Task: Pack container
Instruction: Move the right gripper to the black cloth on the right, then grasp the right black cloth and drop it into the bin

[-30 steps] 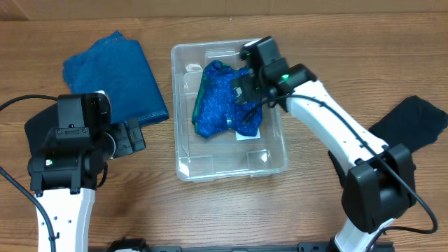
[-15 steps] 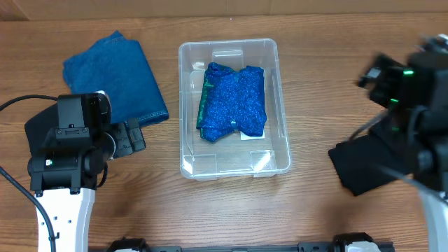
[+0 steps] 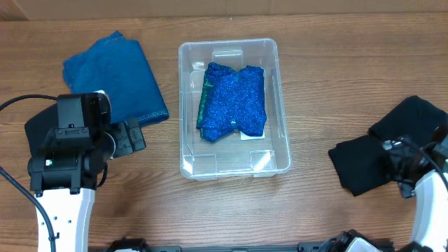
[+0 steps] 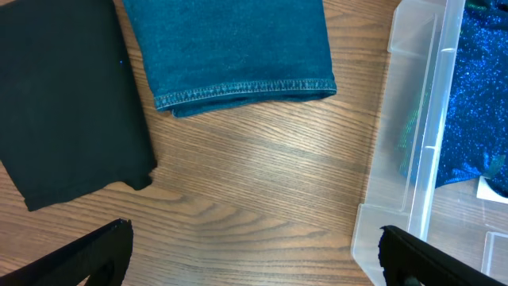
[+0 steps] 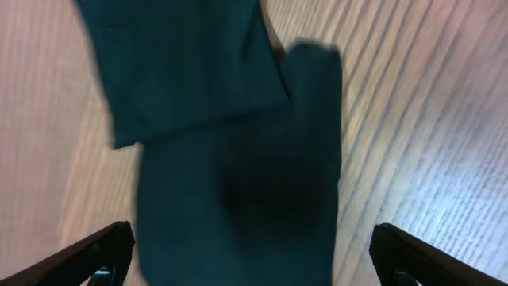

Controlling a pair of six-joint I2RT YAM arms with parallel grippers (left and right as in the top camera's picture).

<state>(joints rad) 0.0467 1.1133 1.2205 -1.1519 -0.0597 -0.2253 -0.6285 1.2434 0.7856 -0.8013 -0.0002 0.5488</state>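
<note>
Container [image 3: 187, 105]: stood upright in the middle of the desk [image 3: 315, 77].
Inside it: a blue glittery cloth [image 3: 234, 101] lay across the bottom.
Left jaws: wide apart, holding nothing, above bare desk between a denim cloth [image 4: 230, 48] and the container's wall.
Right jaws: wide apart, holding nothing, over a black cloth [image 5: 238, 183], well right of the container.
</note>
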